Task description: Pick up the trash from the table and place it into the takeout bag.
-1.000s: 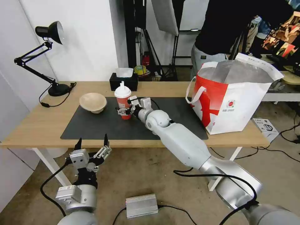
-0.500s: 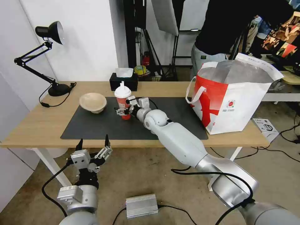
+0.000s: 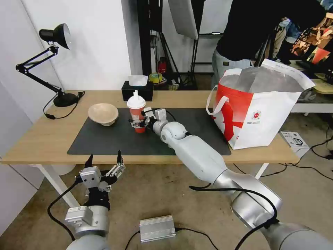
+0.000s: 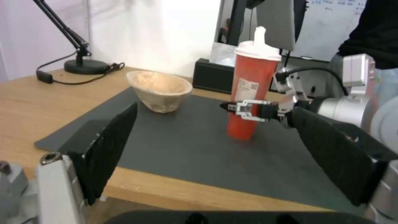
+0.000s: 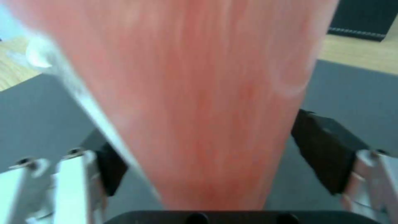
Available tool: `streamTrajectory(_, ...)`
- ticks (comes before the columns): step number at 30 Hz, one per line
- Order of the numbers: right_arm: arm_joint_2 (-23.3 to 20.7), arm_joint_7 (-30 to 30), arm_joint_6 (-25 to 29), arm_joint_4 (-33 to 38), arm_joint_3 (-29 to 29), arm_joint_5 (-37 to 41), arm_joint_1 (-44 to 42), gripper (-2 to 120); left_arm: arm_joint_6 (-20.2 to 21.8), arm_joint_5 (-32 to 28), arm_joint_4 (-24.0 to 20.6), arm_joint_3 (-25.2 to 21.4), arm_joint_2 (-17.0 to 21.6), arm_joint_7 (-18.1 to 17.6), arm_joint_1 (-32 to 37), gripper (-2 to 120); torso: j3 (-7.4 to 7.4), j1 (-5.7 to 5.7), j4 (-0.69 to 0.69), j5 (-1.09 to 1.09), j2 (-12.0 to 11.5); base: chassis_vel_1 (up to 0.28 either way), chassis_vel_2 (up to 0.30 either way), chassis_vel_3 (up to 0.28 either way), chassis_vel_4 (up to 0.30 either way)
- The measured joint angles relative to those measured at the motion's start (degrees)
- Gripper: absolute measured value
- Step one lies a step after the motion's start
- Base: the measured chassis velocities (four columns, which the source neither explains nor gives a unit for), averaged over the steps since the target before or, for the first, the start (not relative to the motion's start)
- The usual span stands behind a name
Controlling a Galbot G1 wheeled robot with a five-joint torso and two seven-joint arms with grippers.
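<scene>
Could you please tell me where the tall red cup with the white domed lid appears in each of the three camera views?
Head view: the red cup stands upright on the dark grey mat, right of the beige bowl, with the right claw around its lower part.
Left wrist view: the cup is centre frame, beside the bowl.
Right wrist view: its red wall looms close between the claw's pads.
Shared landmark: the mat.

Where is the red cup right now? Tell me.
In the head view the red cup stands upright on the dark mat, right of the beige bowl, with the right tool around its lower body.
</scene>
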Motion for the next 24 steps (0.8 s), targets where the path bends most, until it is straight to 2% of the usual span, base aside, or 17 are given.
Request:
streamTrajectory(1, -0.14, -0.08, 0.04, 0.18, -0.01, 0.04, -0.23, 76, -0.01, 0.03, 0.05, 0.07, 0.00, 0.00, -0.01, 100, 0.00, 0.00, 0.00, 0.00, 0.00, 0.000, 0.000, 0.000, 0.000)
streamTrajectory(4, -0.43, -0.13, 0.05, 0.66, -0.07, 0.12, -0.39, 69, -0.02, 0.05, 0.09, 0.16, -0.03, 0.00, -0.04, 100, 0.00, 0.00, 0.00, 0.00, 0.00, 0.000, 0.000, 0.000, 0.000)
streamTrajectory(5, -0.71, -0.26, 0.07, 1.02, -0.14, 0.20, -0.39, 62, -0.03, 0.11, 0.12, 0.27, -0.08, 0.00, -0.03, 100, 0.00, 0.00, 0.00, 0.00, 0.00, 0.000, 0.000, 0.000, 0.000)
streamTrajectory(6, -0.71, -0.26, 0.07, 1.02, -0.14, 0.20, -0.39, 62, -0.03, 0.11, 0.12, 0.27, -0.08, 0.00, -0.03, 100, 0.00, 0.00, 0.00, 0.00, 0.00, 0.000, 0.000, 0.000, 0.000)
streamTrajectory(8, -1.17, -0.45, 0.13, 1.51, -0.21, 0.30, -0.30, 53, -0.03, 0.29, 0.12, 0.46, -0.18, 0.00, 0.01, 100, 0.00, 0.00, 0.00, 0.00, 0.00, 0.000, 0.000, 0.000, 0.000)
streamTrajectory(10, -1.34, -0.54, 0.14, 1.73, -0.20, 0.39, -0.23, 49, -0.04, 0.37, 0.13, 0.52, -0.21, 0.00, 0.05, 100, 0.00, 0.00, -0.01, 0.00, 0.00, 0.000, 0.000, 0.000, 0.000)
streamTrajectory(13, -1.85, -0.57, 0.09, 2.76, -0.11, 1.53, -0.33, 34, -0.05, 0.38, 0.03, 0.55, -0.13, -0.01, 0.18, 100, 0.00, 0.00, 0.00, 0.00, 0.00, 0.000, 0.000, 0.000, 0.000)
streamTrajectory(14, -1.85, -0.57, 0.09, 2.76, -0.11, 1.53, -0.33, 34, -0.05, 0.38, 0.03, 0.55, -0.13, -0.01, 0.18, 100, 0.00, 0.00, 0.00, 0.00, 0.00, 0.000, 0.000, 0.000, 0.000)
streamTrajectory(22, -3.42, -0.37, -0.22, 5.10, -0.42, 2.51, -0.39, 11, -0.07, 0.30, 0.00, 0.62, -0.09, -0.10, 0.13, 100, 0.00, 0.00, 0.00, 0.00, 0.00, 0.000, 0.000, 0.000, 0.000)
streamTrajectory(24, -3.66, -0.31, -0.31, 5.49, -0.48, 2.71, -0.30, 9, -0.07, 0.30, 0.00, 0.64, -0.09, -0.10, 0.13, 100, 0.00, 0.00, 0.00, 0.00, 0.00, 0.000, 0.000, 0.000, 0.000)
